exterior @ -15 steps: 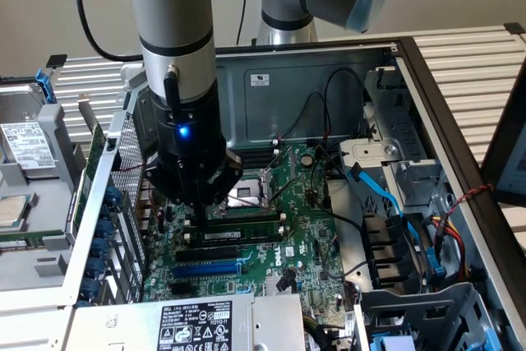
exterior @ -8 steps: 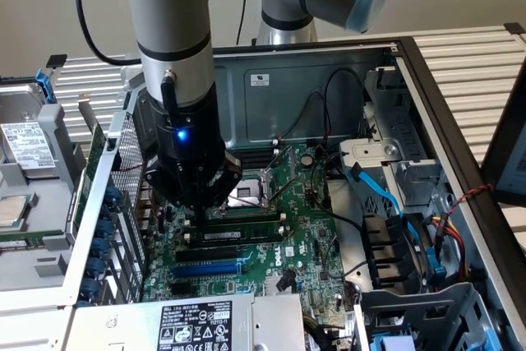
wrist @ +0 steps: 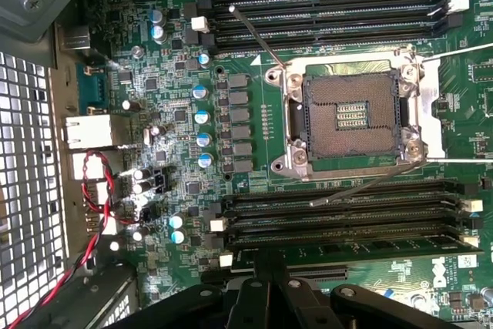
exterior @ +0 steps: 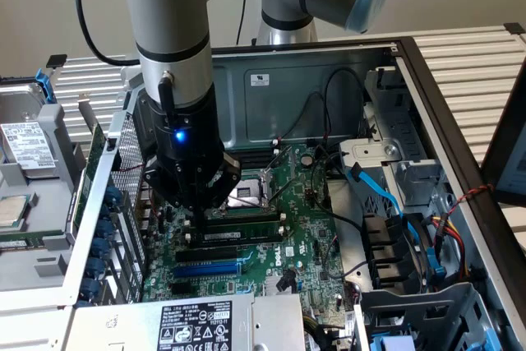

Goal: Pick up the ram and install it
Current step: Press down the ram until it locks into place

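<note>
Open grey steel computer case (exterior: 444,96) lies on its side; green motherboard (exterior: 304,228) faces up inside it. Silver-and-black robot arm (exterior: 173,47) descends from 12 o'clock in the exterior view; its black gripper (exterior: 200,223), a blue light lit on its body, sits low over the board at about 9 o'clock from the square metal CPU socket (exterior: 251,191).

The ram (exterior: 242,225), a long thin green circuit-board stick with black chips, lies lengthwise among the black memory slots (exterior: 238,240) just at 6 o'clock from the socket; it sits level with the slot bank, its near end directly under the jaws. Jaws are drawn narrow, fully closed; the fingertips press at or on the stick's end; whether they pinch it or only bear down on it I cannot tell.

Wrist view: black gripper (wrist: 271,276) fingers meet over the green stick (wrist: 354,246), which lies in the slot nearest the long blue expansion slot (exterior: 205,269); open CPU socket (wrist: 354,117) with bare pin field sits beyond it; a second bank of empty black slots (wrist: 323,13) lies on the socket's far side.

Blue flat cable (exterior: 378,191) and black power leads (exterior: 403,236) run at 3 o'clock of the board; white-labelled power supply (exterior: 197,322) at 6 o'clock; twisted red-and-black wire pair (wrist: 104,190) beside the perforated rear panel (wrist: 27,152).
</note>
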Motion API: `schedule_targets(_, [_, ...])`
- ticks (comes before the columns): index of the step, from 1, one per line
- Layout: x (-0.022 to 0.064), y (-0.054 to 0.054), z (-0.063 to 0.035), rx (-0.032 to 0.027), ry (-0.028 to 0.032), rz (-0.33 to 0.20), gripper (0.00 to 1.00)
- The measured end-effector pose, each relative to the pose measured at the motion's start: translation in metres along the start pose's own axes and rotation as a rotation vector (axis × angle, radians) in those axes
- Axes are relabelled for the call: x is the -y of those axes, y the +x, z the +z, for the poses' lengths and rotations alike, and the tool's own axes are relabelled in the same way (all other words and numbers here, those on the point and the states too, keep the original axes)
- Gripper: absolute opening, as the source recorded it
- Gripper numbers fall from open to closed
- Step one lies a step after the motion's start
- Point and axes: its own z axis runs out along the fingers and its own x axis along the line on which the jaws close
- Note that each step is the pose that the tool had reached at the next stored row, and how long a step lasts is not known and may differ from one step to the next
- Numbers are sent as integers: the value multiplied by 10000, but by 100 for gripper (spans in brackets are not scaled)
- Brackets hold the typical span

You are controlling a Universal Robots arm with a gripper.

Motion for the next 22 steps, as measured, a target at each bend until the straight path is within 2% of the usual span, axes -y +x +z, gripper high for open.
schedule_targets(6, [0,1,1,19,59,189,10])
schedule_targets(9, [0,1,0,64,98,273,10])
schedule_targets(19, [1,8,-24,132,88,323,10])
schedule_targets(22, [3,22,-21,161,66,331,10])
